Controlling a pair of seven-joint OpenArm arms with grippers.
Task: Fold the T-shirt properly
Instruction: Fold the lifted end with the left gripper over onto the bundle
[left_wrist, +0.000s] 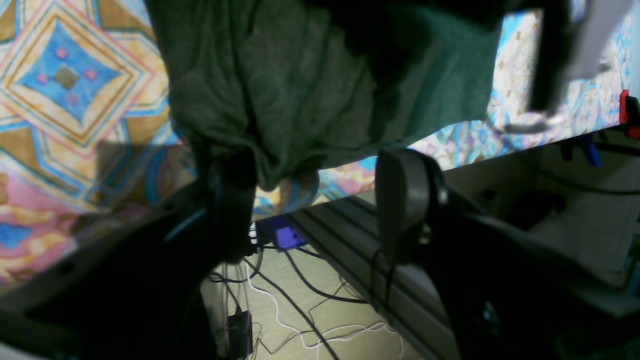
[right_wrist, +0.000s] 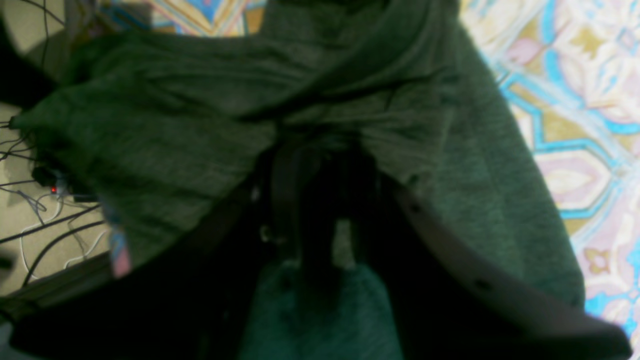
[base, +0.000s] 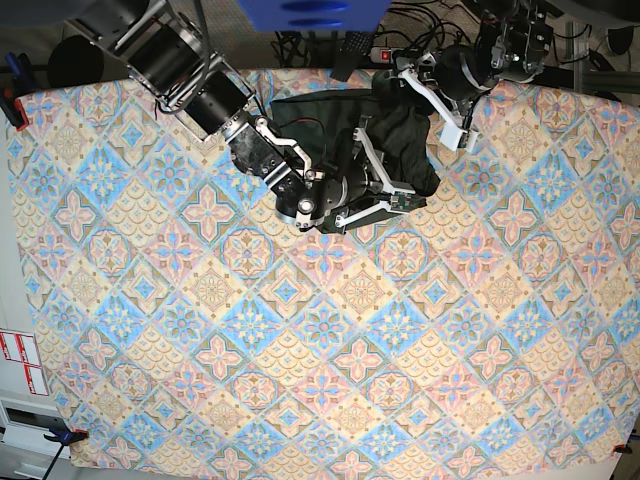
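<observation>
The T-shirt (base: 395, 135) is a dark green bunched heap at the far middle of the patterned table (base: 320, 330). My right gripper (base: 385, 188) reaches in from the left and is shut on a gathered fold of the shirt (right_wrist: 200, 135). In the right wrist view its fingers (right_wrist: 285, 190) meet under the puckered cloth. My left gripper (base: 428, 102) stands at the shirt's far right side with its jaws wide apart. In the left wrist view a hanging lump of the shirt (left_wrist: 300, 100) droops between the fingers (left_wrist: 405, 200), brushing the left one, and is not pinched.
The shirt lies at the table's far edge. Beyond that edge are an aluminium frame rail (left_wrist: 350, 240), the floor with loose cables (left_wrist: 300, 310) and a power strip (base: 385, 52). Red clamps (left_wrist: 630, 112) grip the table edge.
</observation>
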